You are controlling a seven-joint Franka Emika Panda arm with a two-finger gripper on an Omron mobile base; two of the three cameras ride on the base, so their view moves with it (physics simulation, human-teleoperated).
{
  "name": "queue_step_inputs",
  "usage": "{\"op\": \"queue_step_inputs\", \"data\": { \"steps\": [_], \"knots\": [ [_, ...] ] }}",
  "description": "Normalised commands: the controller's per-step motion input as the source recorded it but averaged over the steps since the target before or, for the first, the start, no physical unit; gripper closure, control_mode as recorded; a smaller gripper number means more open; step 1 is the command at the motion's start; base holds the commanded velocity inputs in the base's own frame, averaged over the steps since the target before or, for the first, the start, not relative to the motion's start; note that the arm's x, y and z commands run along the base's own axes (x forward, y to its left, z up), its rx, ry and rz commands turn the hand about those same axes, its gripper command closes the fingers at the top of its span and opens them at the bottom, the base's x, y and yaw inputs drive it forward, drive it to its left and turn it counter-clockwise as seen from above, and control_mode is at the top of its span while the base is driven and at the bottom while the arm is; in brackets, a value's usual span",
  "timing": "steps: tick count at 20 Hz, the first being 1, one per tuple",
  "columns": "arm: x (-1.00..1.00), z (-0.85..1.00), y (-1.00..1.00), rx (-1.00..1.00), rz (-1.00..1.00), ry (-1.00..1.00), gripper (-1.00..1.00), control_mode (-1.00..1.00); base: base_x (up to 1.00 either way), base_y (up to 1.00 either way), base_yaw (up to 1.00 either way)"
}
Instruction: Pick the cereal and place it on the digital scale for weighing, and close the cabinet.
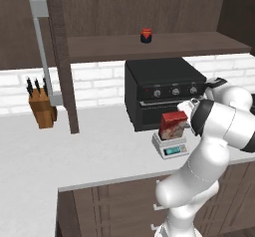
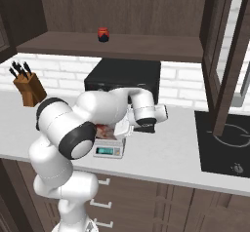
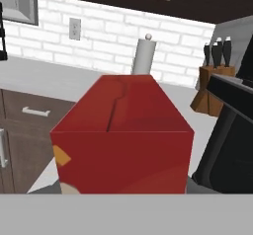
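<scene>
On the digital scale [image 1: 172,145], in front of the oven [image 1: 162,89], we see the cereal [image 1: 172,125] standing upright for weighing; whether our gripper [image 1: 190,114] grasps it, we cannot tell.

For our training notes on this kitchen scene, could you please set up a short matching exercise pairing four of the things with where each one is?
Things:
1. cereal
2. digital scale
3. small red jar
4. knife block

Places:
A. on the open cabinet shelf above the oven
B. on the counter in front of the oven
C. on the counter by the brick wall, left of the oven
D. standing on the scale's top plate

Pairs: 1-D, 2-B, 3-A, 4-C
</scene>
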Motion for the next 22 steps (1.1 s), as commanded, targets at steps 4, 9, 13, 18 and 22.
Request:
{"op": "queue_step_inputs", "data": {
  "steps": [4,9,13,18,22],
  "knots": [
    [0.13,0.00,-0.06,0.00,0.00,-0.02,-1.00,-1.00,0.00,0.00,0.00],
    [0.14,0.00,-0.10,0.00,0.01,-0.09,-1.00,-1.00,0.00,0.00,0.00],
    [0.15,0.00,-0.07,0.00,0.00,-0.02,-1.00,-1.00,0.00,0.00,0.00],
    [0.06,0.00,-0.19,0.00,0.00,0.00,-1.00,-1.00,0.00,0.00,0.00],
    [0.00,0.00,-0.33,0.00,0.00,0.00,-1.00,-1.00,0.00,0.00,0.00]
  ]
}}
